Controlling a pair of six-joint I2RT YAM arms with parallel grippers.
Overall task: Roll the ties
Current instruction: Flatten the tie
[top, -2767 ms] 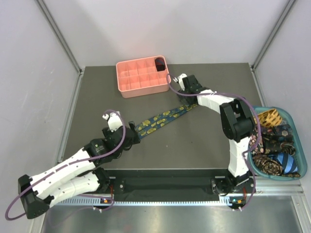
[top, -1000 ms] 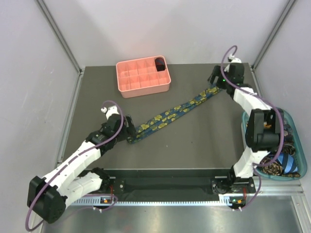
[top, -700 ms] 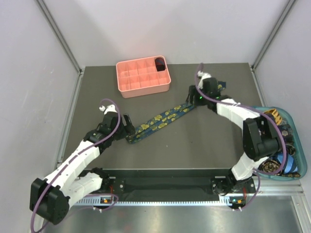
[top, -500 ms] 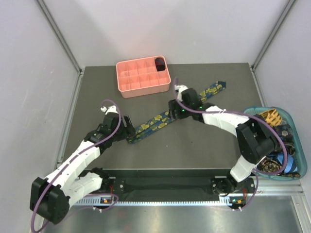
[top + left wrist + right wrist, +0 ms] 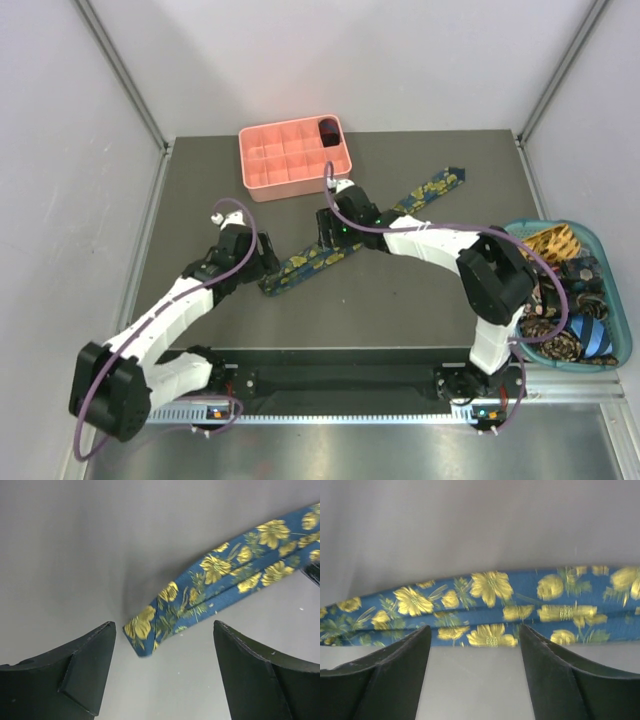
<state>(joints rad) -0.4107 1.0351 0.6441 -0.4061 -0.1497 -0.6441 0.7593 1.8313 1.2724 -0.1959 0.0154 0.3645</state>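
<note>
A navy tie with yellow flowers lies flat and diagonal on the dark table, narrow end at the near left, wide pointed end at the back right. My left gripper is open just by the narrow end; in the left wrist view the tie end lies between the open fingers. My right gripper is open over the tie's middle; in the right wrist view the tie runs across just beyond the open gripper. Neither gripper holds anything.
A salmon-pink grid tray stands at the back, with a dark maroon coil in its far right compartment. A teal basket off the table's right edge holds several ties. Grey walls close in the table.
My right gripper let go of the tie's wide end at the back right and moved left along the tie to its middle. My left gripper stayed open by the narrow end.
</note>
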